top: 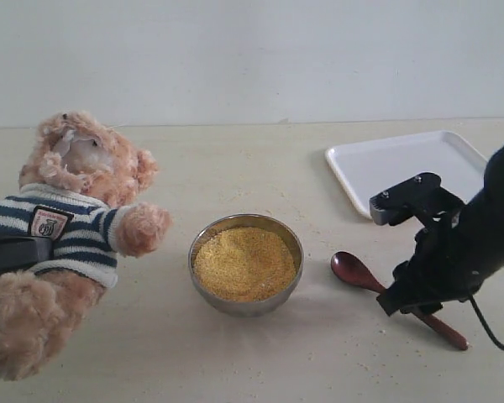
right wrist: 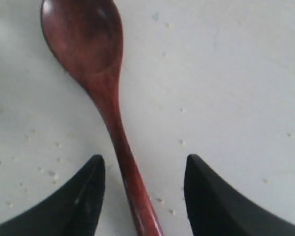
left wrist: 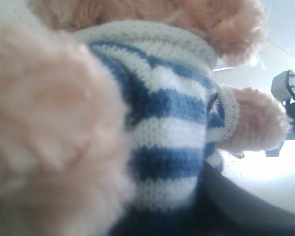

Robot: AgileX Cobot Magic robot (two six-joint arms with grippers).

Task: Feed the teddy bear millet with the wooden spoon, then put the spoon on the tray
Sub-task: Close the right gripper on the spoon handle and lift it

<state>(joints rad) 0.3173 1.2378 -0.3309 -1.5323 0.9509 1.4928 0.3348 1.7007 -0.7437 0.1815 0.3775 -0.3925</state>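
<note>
Right end effector [right wrist: 143,160] spread, straddling the untouched handle of spoon [right wrist: 96,73], which lies flat on worktop [top: 235,353] beside bowl [top: 245,220], long axis running between the fingers [right wrist: 78,201]; left end effector [top: 8,253] clamps bear [top: 76,227] at the waist.

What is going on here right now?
The left tool holds the teddy bear by its middle, beside the steel bowl of millet. The right tool is open over the wooden spoon, one jaw on each side of its handle. The spoon lies on the table beside the bowl, not yet lifted.

Bare table [top: 319,281] lies between bowl [top: 245,307] and spoon [top: 357,271].
</note>
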